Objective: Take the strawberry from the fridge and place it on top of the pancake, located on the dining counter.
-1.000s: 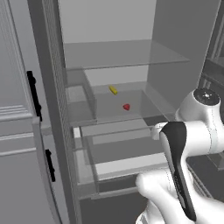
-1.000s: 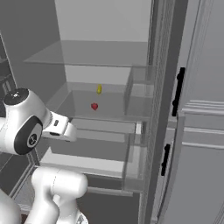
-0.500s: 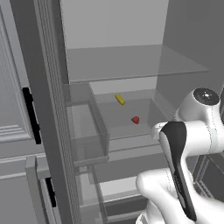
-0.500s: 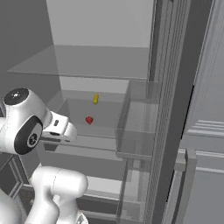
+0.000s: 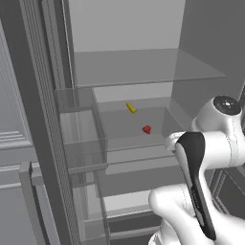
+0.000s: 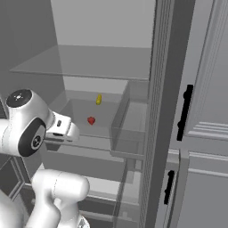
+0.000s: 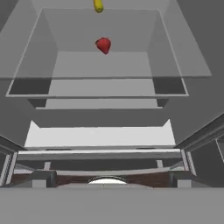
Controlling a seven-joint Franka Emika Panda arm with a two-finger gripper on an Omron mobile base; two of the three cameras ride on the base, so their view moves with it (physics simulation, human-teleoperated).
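Strawberry (image 7: pixel 103 45) lies on a clear fridge (image 5: pixel 43 110) shelf, in front of a small yellow item (image 7: pixel 98 5). Our gripper (image 7: pixel 108 178) hangs well short of it, jaws spread wide and empty, the berry straight ahead between them.

Flat, even rendered light — faint, soft shadows, no glare.

Open shelf (image 5: pixel 124 129) around strawberry (image 5: pixel 147 129)

Kitchen, open fridge (image 5: pixel 143 72), panelled cabinets (image 6: pixel 209 133)
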